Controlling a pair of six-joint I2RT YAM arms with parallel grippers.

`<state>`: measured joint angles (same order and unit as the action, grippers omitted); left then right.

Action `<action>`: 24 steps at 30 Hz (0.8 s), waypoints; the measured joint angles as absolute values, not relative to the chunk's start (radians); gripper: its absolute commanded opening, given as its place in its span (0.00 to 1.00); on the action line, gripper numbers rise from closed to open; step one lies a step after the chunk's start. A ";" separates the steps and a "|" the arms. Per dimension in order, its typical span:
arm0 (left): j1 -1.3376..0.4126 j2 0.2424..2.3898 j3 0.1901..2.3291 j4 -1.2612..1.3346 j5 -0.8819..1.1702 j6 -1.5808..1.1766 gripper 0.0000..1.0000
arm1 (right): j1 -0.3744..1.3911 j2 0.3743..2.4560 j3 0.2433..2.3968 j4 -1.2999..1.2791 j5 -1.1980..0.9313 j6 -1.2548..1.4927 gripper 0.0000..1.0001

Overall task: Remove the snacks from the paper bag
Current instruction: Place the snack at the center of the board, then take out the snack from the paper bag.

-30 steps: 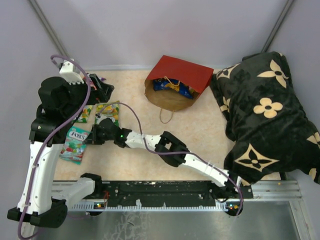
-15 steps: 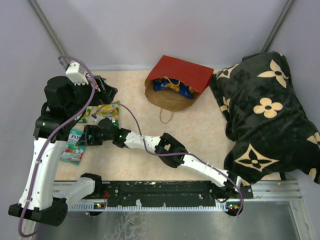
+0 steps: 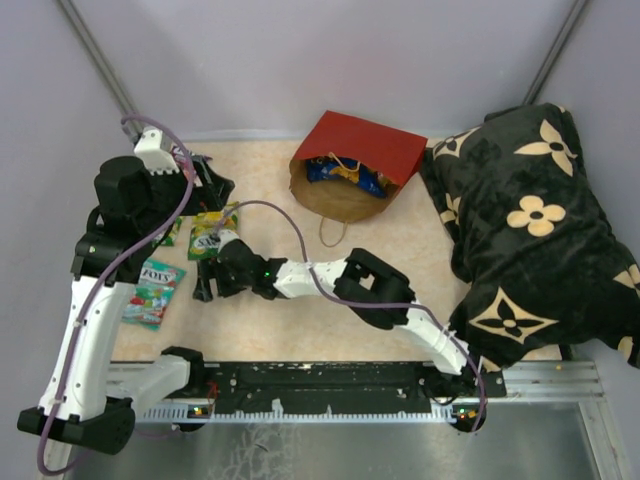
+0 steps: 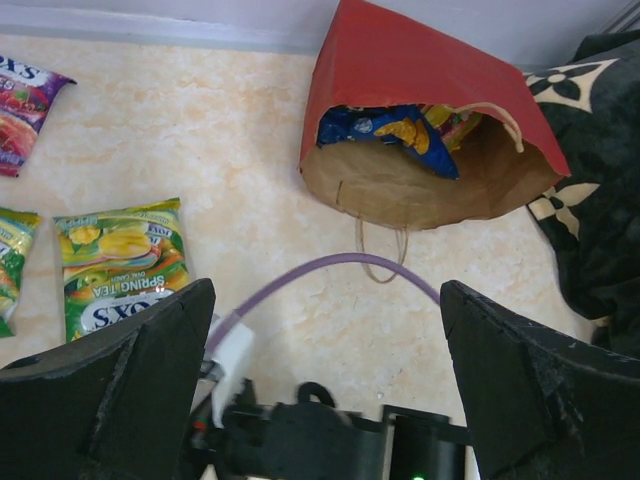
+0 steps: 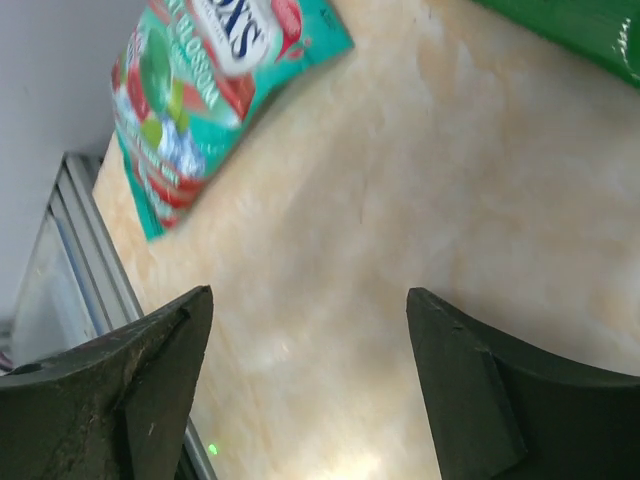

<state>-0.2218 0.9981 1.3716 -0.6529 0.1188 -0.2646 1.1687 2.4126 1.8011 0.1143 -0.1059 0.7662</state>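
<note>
Bag lay on its side at the far edge of your table, with its mouth turned toward the arms and the cushion just beside it. The Doritos sat inside the bag, close to the mouth. Something yellow-orange was tucked behind them, and I could not make out what it was. One twine handle trailed out onto the table in front of the mouth.

Your right fingers stood apart with nothing between them, low over bare table. The teal packet lay flat just beyond them and did not touch them. From above, your right arm reached across to the left half of the table. Its fingers were near the teal packet and on the near side of the green packet.

Your left fingers were spread wide and empty, well above the table and over the right arm. That arm's purple cable looped beneath them. The green packet lay flat, well apart from the bag. A second green packet lay just beside it, cut off by the wrist view's edge. The purple packet lay farther back, near the wall. All four packets were out on the table.
</note>
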 measured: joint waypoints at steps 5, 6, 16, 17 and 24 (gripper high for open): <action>-0.222 0.981 1.278 -0.611 0.090 -0.269 1.00 | 1.169 2.204 1.438 0.304 -0.125 0.636 0.79; -0.222 0.979 1.248 -0.597 0.091 -0.273 1.00 | 1.169 2.148 1.339 0.373 -0.141 0.600 0.79; -0.222 1.031 0.976 -0.364 0.253 -0.389 1.00 | 0.966 1.792 0.744 0.953 -0.466 0.583 0.74; -0.223 1.036 0.944 -0.318 0.279 -0.410 1.00 | 0.923 1.756 0.683 0.982 -0.468 0.590 0.77; -0.268 1.124 0.718 0.022 0.393 -0.550 0.97 | 0.854 1.374 0.439 0.814 -0.145 0.526 0.85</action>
